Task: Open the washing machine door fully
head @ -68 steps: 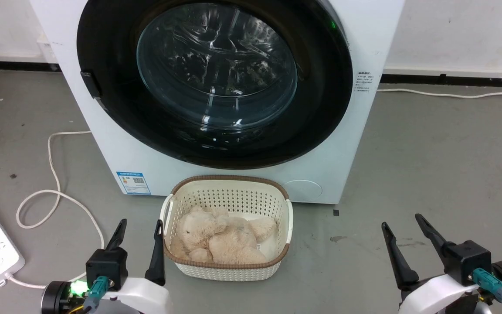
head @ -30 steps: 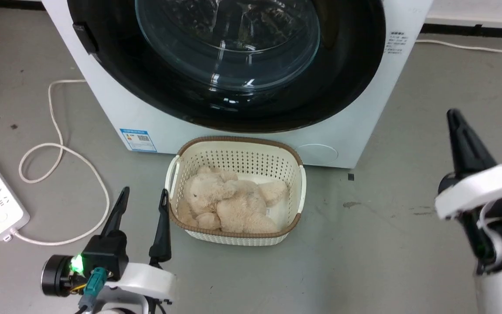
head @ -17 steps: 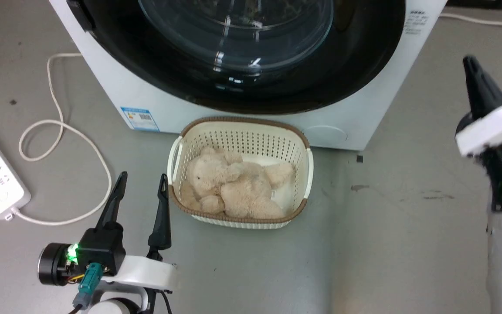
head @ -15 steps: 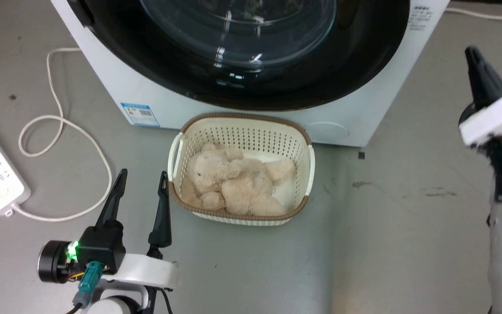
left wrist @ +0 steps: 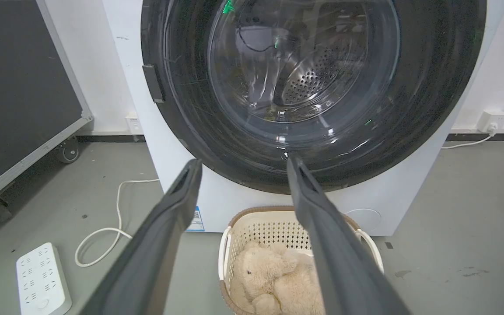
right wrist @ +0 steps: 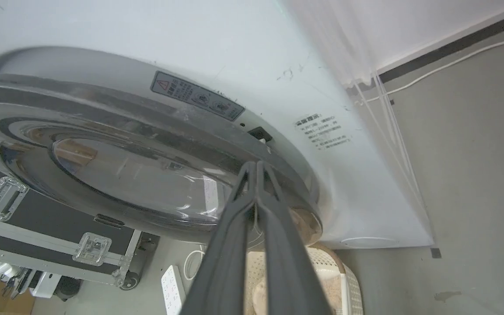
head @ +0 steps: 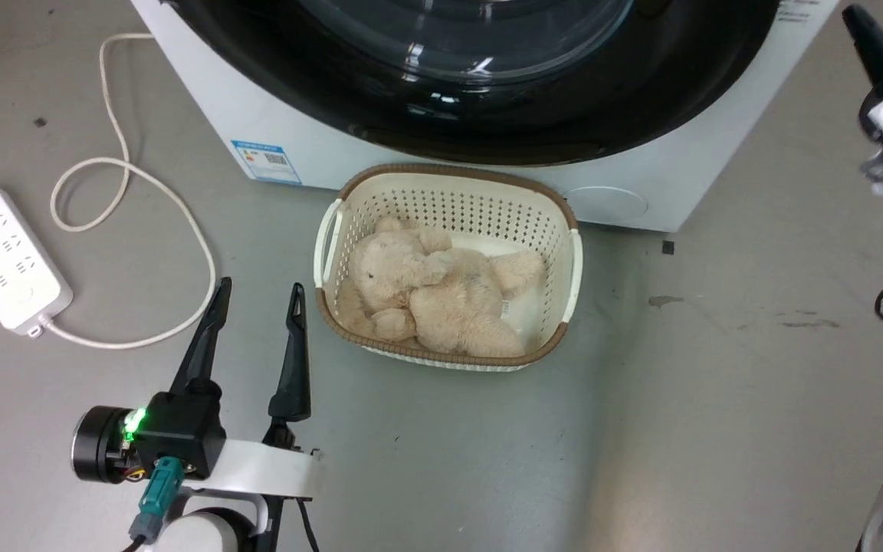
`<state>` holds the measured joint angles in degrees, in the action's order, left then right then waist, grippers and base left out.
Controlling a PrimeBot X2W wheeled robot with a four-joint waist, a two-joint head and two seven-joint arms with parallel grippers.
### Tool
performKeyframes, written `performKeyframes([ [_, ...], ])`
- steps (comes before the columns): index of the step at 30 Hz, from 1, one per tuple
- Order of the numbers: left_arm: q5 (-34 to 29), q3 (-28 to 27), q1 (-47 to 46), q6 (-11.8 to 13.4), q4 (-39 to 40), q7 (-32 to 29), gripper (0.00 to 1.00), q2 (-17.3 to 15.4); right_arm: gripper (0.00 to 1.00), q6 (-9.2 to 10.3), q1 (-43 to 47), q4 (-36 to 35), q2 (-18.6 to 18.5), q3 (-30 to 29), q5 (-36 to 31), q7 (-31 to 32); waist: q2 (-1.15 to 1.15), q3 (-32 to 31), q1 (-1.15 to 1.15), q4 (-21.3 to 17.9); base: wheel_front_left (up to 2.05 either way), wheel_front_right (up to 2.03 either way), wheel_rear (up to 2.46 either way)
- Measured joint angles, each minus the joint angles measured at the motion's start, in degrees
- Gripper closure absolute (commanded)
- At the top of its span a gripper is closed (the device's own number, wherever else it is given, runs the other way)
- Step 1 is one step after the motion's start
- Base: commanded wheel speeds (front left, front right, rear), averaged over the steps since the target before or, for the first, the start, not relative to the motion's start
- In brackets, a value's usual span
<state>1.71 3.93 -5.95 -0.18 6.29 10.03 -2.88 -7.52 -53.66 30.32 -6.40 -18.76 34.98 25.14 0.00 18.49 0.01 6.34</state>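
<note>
Washing machine door [head: 487,130] noted across top of head view, seen closed against the white washing machine [head: 687,176]. Left end effector [head: 261,285] recorded at lower left, fingers spread wide, nothing held. Right end effector [right wrist: 255,165] observed centre of its wrist view, fingers pressed together, tips at the door's rim; contact not discernible.
</note>
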Motion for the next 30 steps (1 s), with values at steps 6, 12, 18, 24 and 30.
performKeyframes([
  [6,0.1,0.7,-0.2,0.0,0.5,0.7,0.0,0.0,1.0,0.0,-6.8,7.1,-1.1,-4.0,2.0,5.1,0.0,1.5,0.0,1.0,0.0,0.0,0.0],
  [12,0.2,0.9,-0.9,0.0,1.0,1.3,0.0,0.0,1.0,0.0,-12.5,13.5,-2.4,-7.2,2.4,8.5,0.0,3.1,0.0,2.0,0.0,0.0,0.0],
  [18,0.5,1.2,-1.2,-0.1,1.5,2.2,0.0,0.0,1.0,0.01,-18.5,19.3,-3.6,-10.2,3.0,11.5,0.0,4.6,0.0,3.0,0.0,0.0,0.0],
  [24,0.5,1.4,-1.7,-0.1,1.9,2.8,0.0,0.0,1.0,0.09,-23.9,23.8,-4.2,-12.5,3.9,14.4,0.0,6.2,0.0,3.7,0.0,0.0,0.0],
  [30,0.9,1.9,-2.9,-0.1,1.9,3.5,0.0,0.0,1.0,0.09,-27.4,27.2,-5.4,-14.1,4.4,16.6,0.0,7.2,0.0,4.5,0.0,0.0,0.0],
])
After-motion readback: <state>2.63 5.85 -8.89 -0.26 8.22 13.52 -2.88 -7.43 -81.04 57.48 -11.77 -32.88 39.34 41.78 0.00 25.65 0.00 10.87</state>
